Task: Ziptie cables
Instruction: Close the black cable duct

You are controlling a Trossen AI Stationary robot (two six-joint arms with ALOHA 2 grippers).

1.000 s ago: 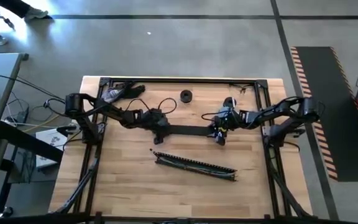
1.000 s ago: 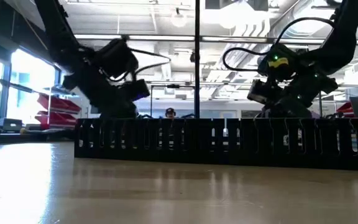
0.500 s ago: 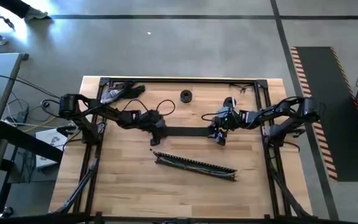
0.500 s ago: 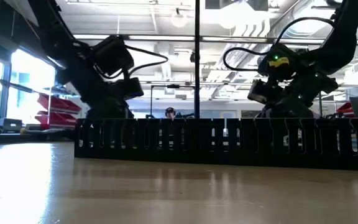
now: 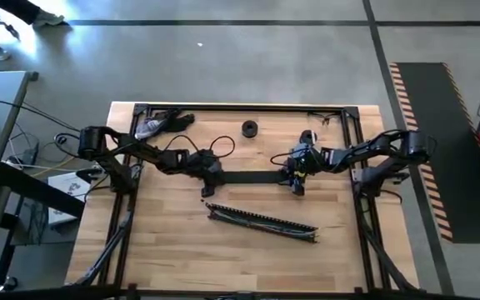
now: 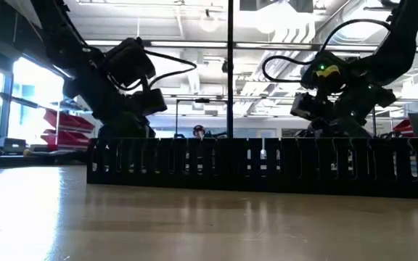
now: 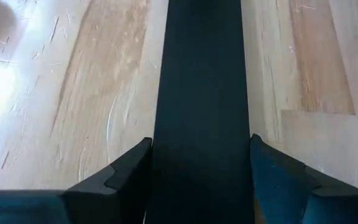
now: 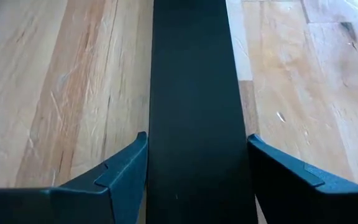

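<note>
Both grippers gripped a flat black bar (image 5: 252, 176) lying on the pale wooden table (image 5: 165, 242): the left gripper (image 5: 213, 176) clasped one end, the right gripper (image 5: 294, 177) the other. The thin pale cables (image 5: 261, 218) lay along the slotted black channel (image 5: 262, 222) nearby.

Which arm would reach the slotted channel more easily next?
Left, narrowly: the left gripper sits right behind the channel end; the right gripper is slightly farther. Both grip the black strip.
</note>
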